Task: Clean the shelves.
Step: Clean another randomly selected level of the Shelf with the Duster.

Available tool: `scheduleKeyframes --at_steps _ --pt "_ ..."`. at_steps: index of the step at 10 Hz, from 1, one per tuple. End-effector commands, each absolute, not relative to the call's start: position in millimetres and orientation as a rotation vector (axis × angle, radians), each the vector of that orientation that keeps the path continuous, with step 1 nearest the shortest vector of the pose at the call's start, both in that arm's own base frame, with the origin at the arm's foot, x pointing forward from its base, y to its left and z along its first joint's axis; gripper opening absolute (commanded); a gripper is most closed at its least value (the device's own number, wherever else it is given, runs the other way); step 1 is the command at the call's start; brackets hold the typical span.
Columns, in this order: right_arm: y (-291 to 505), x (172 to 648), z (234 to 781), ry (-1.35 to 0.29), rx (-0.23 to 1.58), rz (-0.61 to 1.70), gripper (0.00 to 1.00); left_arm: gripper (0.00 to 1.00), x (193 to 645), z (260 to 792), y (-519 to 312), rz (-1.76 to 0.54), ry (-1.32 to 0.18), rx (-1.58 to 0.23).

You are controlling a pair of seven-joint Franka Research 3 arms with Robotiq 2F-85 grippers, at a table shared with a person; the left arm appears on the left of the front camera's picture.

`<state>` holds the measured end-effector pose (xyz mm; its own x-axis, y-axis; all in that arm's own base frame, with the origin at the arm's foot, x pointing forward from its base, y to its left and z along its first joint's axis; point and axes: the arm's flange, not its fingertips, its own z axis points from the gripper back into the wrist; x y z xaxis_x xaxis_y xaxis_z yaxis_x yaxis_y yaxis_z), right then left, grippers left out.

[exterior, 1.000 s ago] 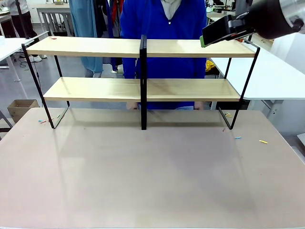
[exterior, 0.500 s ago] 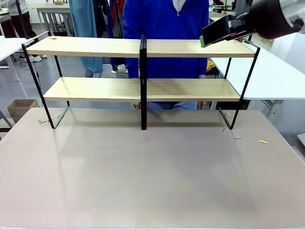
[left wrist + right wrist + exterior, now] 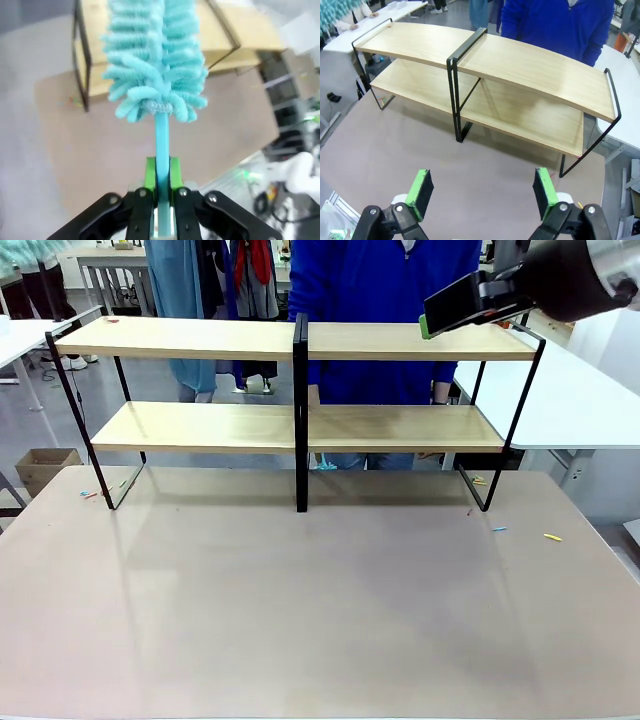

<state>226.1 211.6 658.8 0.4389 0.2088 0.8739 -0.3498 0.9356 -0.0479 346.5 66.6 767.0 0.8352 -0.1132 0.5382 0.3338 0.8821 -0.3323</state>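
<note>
No brand, label or readable writing shows on anything here. The shelves [image 3: 298, 390] stand at the far half of a brownish tabletop [image 3: 320, 610], a wide two-tier rack of light-wood boards on a thin black frame with a black post in the middle; all four boards look bare apart from a tiny red speck at the upper left corner. A few small coloured scraps [image 3: 552, 537] lie on the tabletop near the rack's right foot, and a few more by its left foot. A person in a blue top [image 3: 385, 300] stands just behind the rack. White tables flank the scene on both sides, and a cardboard box [image 3: 42, 466] sits on the floor at the left. The right gripper [image 3: 482, 192] hangs above the table in front of the rack, its green-padded fingers spread wide with nothing between them. The left gripper [image 3: 161, 172] is clamped tight on the thin turquoise handle of a fluffy turquoise duster [image 3: 155, 55], whose head points toward the left end of the rack from above.
</note>
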Motion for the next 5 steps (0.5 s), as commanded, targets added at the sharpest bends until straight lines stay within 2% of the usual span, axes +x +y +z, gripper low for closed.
scheduleKeyframes --at_steps 1,5 --pt "210 227 660 -1.058 0.157 0.349 1.00 0.12 353 747 6 -0.305 -0.409 -0.319" --pt "210 227 660 -1.058 0.157 0.349 1.00 0.12 380 718 -39 -0.206 -0.378 -0.219"
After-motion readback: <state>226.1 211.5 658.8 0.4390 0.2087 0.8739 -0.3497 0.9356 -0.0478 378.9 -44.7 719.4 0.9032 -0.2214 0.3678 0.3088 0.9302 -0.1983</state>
